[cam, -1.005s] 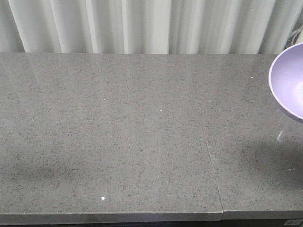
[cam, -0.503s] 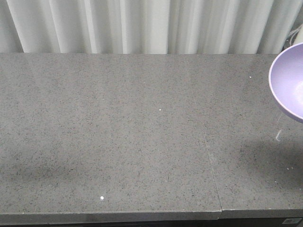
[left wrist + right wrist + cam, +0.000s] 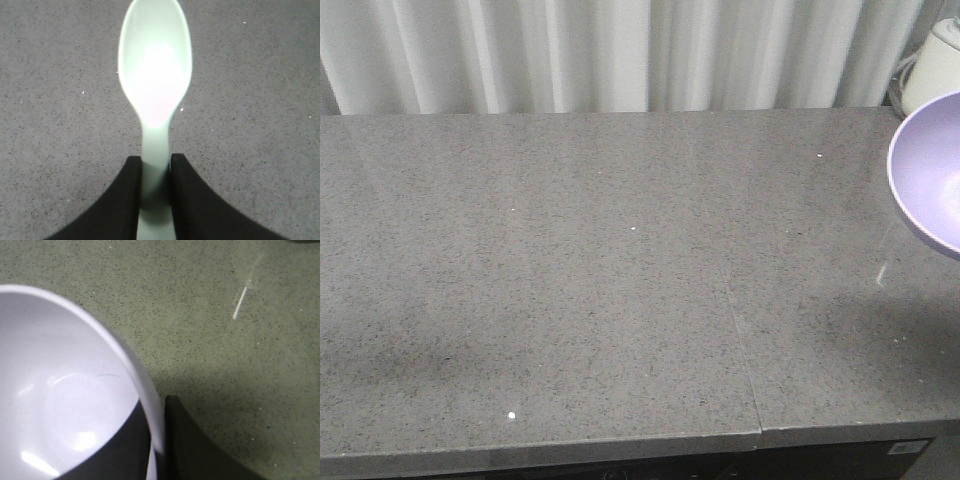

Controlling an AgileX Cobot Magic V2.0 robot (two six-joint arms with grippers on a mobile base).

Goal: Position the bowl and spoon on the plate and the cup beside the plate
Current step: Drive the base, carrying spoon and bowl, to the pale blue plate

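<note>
**Both hands loaded over the grey speckled stone counter**

The left hand is clenched on the short pale mint-green plastic spoon. Its two black fingers press the thick handle from either side, low on the handle. The small oval head points away from the wrist camera with its hollow facing up. The counter fills the view behind the spoon, and the spoon is held well clear of it.

The right hand grasps the small round lilac-purple plastic bowl by its rim, with one black finger inside the wall and the other outside. In the front view the bowl sits at the counter's right end, cut off by the picture's edge. It is tilted so that its open side faces the camera and appears raised off the counter. A soft shadow lies on the counter below it.

A thin seam runs across the counter from its front edge towards the back, and the bowl lies to the right of it. A short pale streak shows on the counter near the bowl. A white pleated curtain hangs behind the counter's back edge. A white appliance stands at the counter's back right corner, only partly in view.
</note>
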